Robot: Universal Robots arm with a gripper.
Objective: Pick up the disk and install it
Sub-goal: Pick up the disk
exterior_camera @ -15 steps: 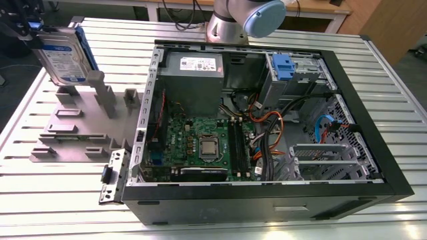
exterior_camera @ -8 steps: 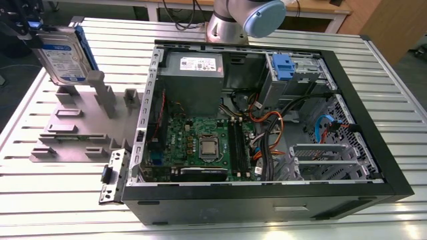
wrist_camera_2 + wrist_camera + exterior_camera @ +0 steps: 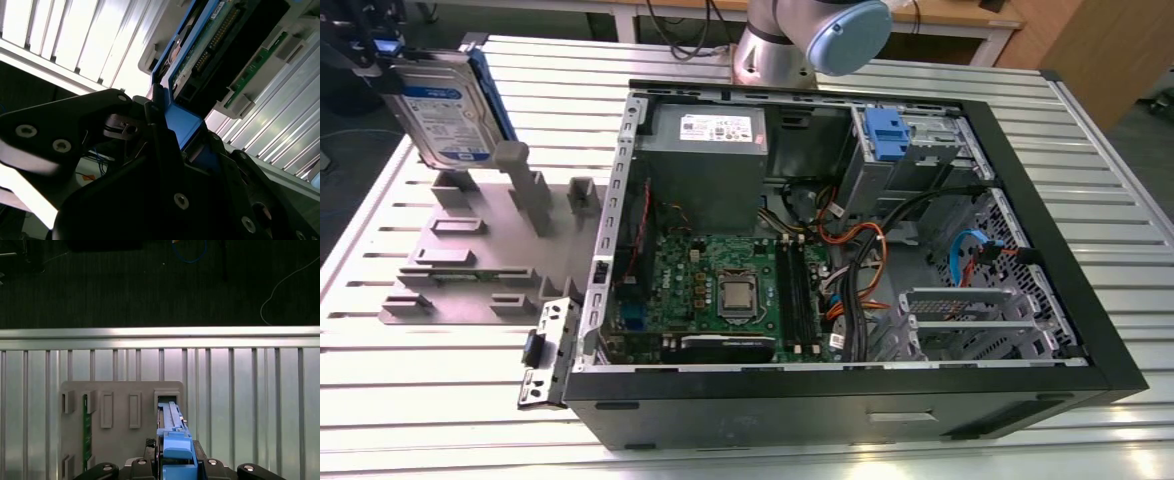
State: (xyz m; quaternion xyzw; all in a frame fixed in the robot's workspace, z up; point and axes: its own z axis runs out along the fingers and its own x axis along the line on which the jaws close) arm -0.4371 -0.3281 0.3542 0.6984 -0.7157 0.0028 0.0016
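Slatted alu table [image 3: 1121,200] w/ an open PC case [image 3: 827,405] on it, mobo facing up. On the exterior view's left of the case there's a grey fixture [image 3: 454,265]. The disk [image 3: 447,110] is upright over that fixture, label side toward the cam, well apart from the case. The gripper [image 3: 177,467] has it from the top: fingers [image 3: 159,135] are clamped narrow on the disk's blue bracket [image 3: 182,125]. A green RAM stick [image 3: 86,432] sits in a fixture slot, seen in the first wrist view.
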